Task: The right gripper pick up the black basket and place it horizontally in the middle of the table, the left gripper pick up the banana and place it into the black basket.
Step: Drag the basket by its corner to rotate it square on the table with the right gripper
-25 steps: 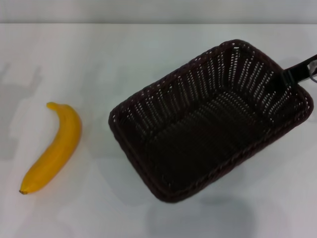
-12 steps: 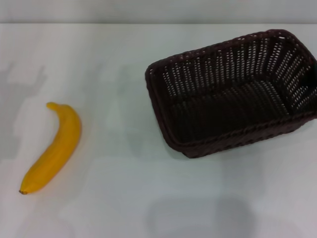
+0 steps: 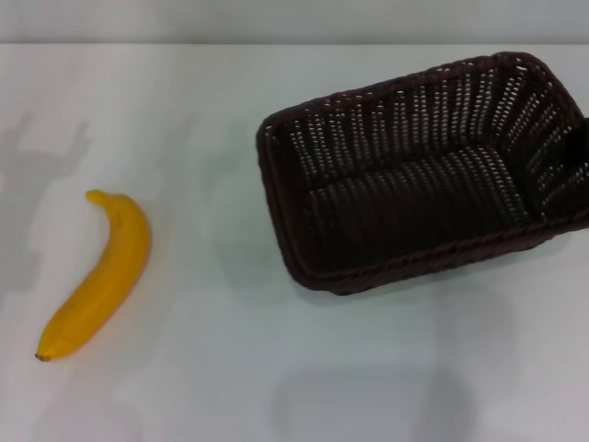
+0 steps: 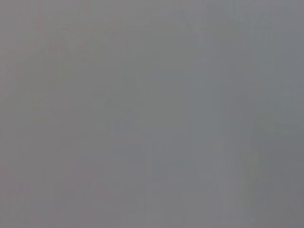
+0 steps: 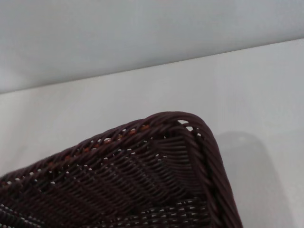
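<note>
The black basket is at the right of the table in the head view. Its long side runs nearly level across the view, and it holds nothing. A dark piece of my right gripper shows at the basket's right end, at the picture's edge, gripping that wall. The right wrist view shows a corner of the basket's braided rim, seen close up. The yellow banana lies on the table at the left, well apart from the basket. My left gripper is out of view, and its wrist view is plain grey.
Bare white table surface lies between the banana and the basket and along the front. The table's far edge runs across the top of the head view. Faint shadows fall on the table at the far left.
The basket has turned from a diagonal lie to nearly level. In the last half second it shifted slightly left. The banana has not moved.
</note>
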`<state>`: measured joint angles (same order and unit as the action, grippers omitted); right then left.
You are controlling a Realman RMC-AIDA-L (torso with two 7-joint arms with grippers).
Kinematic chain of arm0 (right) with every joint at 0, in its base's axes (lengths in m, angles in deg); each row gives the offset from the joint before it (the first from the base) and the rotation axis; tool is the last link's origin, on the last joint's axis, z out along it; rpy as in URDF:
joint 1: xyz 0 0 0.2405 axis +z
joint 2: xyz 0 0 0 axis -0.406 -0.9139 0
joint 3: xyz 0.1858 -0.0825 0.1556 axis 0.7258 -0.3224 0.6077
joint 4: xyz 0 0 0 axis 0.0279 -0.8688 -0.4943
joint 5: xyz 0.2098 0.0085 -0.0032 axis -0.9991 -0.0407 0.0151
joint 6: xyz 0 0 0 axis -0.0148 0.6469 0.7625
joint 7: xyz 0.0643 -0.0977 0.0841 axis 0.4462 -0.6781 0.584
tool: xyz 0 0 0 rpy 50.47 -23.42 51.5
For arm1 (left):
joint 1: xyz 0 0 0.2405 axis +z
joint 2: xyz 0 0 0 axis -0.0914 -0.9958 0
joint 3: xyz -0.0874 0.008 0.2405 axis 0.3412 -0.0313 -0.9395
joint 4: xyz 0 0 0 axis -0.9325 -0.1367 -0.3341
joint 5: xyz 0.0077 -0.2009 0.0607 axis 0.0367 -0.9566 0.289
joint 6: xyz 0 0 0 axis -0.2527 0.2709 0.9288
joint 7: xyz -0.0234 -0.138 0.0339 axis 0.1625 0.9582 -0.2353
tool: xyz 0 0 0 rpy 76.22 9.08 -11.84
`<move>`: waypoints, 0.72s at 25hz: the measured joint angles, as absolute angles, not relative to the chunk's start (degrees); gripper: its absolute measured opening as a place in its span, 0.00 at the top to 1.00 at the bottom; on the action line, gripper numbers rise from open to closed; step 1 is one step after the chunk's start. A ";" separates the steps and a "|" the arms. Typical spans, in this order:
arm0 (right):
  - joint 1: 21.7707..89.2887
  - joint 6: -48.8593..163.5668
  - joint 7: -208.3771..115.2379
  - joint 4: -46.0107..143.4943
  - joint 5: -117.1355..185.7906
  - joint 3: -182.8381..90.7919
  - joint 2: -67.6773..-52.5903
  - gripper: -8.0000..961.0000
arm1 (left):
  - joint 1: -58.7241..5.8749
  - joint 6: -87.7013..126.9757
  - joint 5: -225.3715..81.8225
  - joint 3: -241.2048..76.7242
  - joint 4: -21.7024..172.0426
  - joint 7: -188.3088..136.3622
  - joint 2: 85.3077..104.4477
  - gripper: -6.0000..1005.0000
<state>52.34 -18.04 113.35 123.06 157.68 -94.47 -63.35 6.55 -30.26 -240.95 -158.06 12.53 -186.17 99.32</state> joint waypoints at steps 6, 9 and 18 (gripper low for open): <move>49.54 -15.17 113.37 122.83 151.01 -96.32 -63.61 0.85 | 6.56 -30.17 -241.11 -158.54 12.65 -186.16 99.32 0.13; 48.20 -13.35 113.39 122.80 148.74 -97.68 -63.61 0.85 | 6.53 -30.14 -241.16 -158.58 12.89 -186.16 99.32 0.13; 44.79 -8.66 113.39 122.75 143.88 -102.56 -63.61 0.85 | 6.22 -30.21 -241.15 -158.59 13.41 -186.16 99.39 0.14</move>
<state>44.79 -8.66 113.39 122.75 143.88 -102.56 -63.61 6.22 -30.21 -241.15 -158.59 13.41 -186.16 99.39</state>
